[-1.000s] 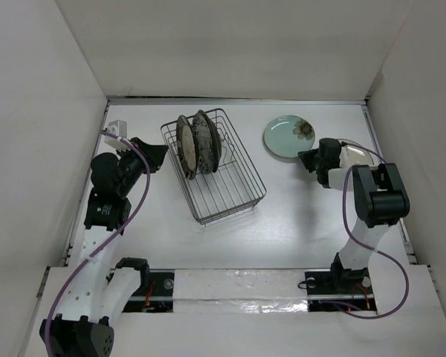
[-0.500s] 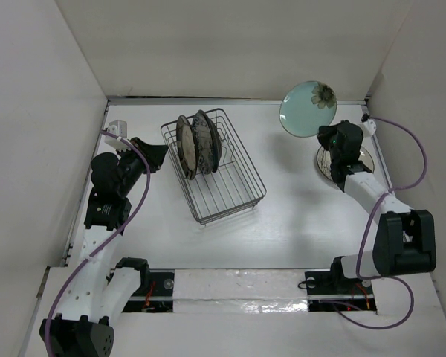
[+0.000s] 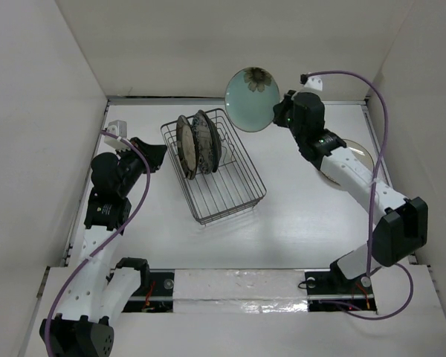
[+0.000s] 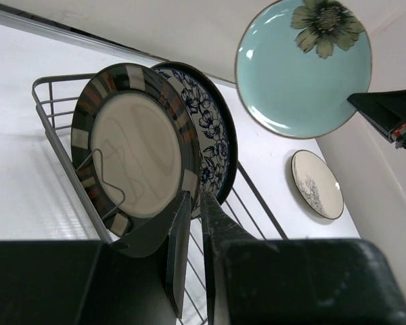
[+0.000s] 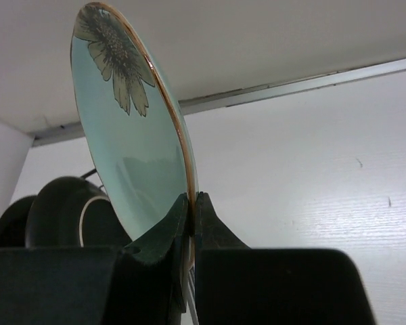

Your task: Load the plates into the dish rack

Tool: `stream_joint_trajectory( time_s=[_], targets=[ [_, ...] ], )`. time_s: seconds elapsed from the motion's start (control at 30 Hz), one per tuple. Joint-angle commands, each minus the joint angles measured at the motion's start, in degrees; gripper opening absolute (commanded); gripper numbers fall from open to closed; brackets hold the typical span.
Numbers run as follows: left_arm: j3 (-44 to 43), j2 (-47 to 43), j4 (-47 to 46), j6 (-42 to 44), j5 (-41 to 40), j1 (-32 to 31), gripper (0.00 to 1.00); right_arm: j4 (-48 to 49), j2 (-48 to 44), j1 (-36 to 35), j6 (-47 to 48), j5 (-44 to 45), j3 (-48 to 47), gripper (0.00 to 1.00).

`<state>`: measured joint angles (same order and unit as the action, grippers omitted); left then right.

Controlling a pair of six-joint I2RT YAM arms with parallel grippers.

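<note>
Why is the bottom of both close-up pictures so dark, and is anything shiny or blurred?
Left wrist view: the dark mass is the left gripper, close and unlit; the brown-rimmed plate shows a glossy reflection. Right wrist view: the right gripper is a black silhouette, the teal plate it pinches has a soft sheen. Top view: even light, nothing blurred.

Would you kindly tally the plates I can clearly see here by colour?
Pale teal plate: 1
Blue-and-white floral plate: 1
Brown-rimmed cream plate: 1
Cream branch-motif plate: 1
Total: 4 clearly visible; the dish rack may hide another.
</note>
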<state>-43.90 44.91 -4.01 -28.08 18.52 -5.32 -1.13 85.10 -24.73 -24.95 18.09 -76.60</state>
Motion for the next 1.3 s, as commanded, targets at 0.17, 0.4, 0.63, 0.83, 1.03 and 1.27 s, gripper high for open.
stream_joint_trajectory(
  time_s=[0.17,0.4,0.63,0.83,1.03,1.27],
  targets=[
    [-0.8,-0.7,-2.2,0.7,0.4,-0.3,0.1,-1.2,5.1,-6.7,6.5,7.7,-11.6,0.0],
    [-0.7,-0.9,-2.4,0.7,0.8,-0.3,0.1,-6.0,10.0,-12.0,10.3,13.2,-17.1,0.0],
    [-0.4,-0.9,-2.6,0.5,1.3,-0.3,0.1,-8.8,13.6,-15.8,12.2,16.7,-20.6,0.0],
    [-0.3,-0.7,-2.8,0.3,1.4,-0.3,0.1,-13.2,17.3,-18.5,15.1,21.6,-25.3,0.0],
    [-0.4,-0.4,-2.9,0.3,1.5,-0.3,0.1,-14.8,22.5,-23.3,20.8,32.0,-29.9,0.0],
    [-0.3,-0.4,-3.0,0.1,1.9,-0.3,0.1,-15.9,27.7,-26.6,24.1,37.2,-34.7,0.0]
  ],
)
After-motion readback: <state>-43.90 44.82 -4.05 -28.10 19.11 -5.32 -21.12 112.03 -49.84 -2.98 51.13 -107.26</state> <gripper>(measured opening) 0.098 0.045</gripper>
